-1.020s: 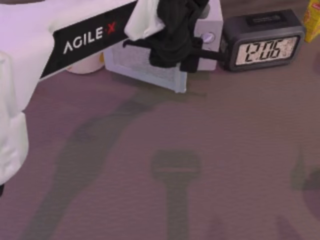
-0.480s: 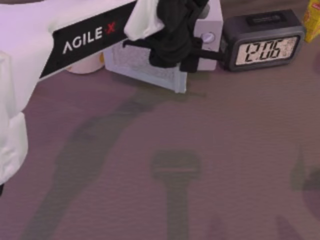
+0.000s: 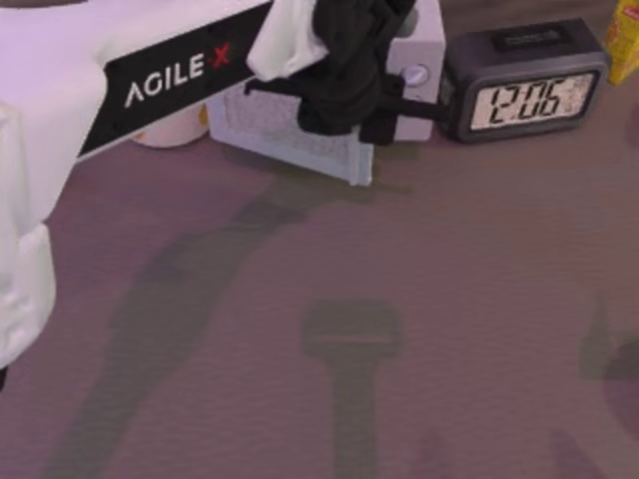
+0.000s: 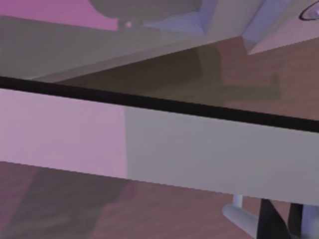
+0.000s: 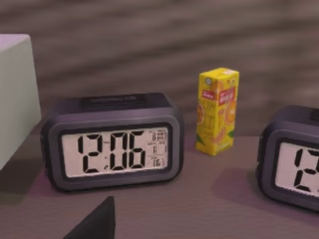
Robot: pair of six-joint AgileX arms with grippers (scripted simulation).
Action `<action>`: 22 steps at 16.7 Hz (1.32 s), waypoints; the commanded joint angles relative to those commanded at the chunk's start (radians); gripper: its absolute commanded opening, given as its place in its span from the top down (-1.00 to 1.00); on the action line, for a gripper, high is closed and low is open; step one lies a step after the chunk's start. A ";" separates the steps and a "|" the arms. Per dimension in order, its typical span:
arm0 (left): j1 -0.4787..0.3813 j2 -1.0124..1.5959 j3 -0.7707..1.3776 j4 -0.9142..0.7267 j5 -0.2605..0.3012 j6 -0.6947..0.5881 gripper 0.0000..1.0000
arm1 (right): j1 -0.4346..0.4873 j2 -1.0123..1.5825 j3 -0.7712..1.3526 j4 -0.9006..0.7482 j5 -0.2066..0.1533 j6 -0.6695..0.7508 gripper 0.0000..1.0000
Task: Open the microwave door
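White and boxy, with round grey knobs on a control strip, the small toy-sized microwave (image 3: 404, 45) sits at the upper middle of the top view, largely covered by my left arm. Its flat white door panel with the grey speckled mesh window (image 3: 290, 135) stands swung partly out from the body: the free edge ends near the middle of the frame, while the hinged side lies toward the upper left, under the arm's white link.

My left gripper (image 3: 384, 110), black, sits right at the door's free end, between that end and the control strip, just left of the black digital clock with the pale display (image 3: 524, 92). Whether its jaws are wide, narrow or hooked on the door edge I cannot tell; the wrist body hides them from above, and the left wrist view shows only a pale panel edge with a dark rim crossing the picture.

The door's long axis runs from upper left down toward the frame's centre, so further opening would, I judge, mean sweeping the free edge lower and leftward about the hidden hinge. My left arm is plainly the nearer. My right arm is out of the top view; its wrist camera faces the clock and a yellow juice carton (image 5: 217, 110).
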 joint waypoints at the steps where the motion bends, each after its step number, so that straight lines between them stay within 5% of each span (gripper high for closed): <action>1: 0.000 0.000 0.000 0.000 0.000 0.000 1.00 | 0.000 0.000 0.000 0.000 0.000 0.000 -1.00; 22: 0.019 -0.093 -0.147 0.071 0.058 0.108 1.00 | 0.000 0.000 0.000 0.000 0.000 0.000 -1.00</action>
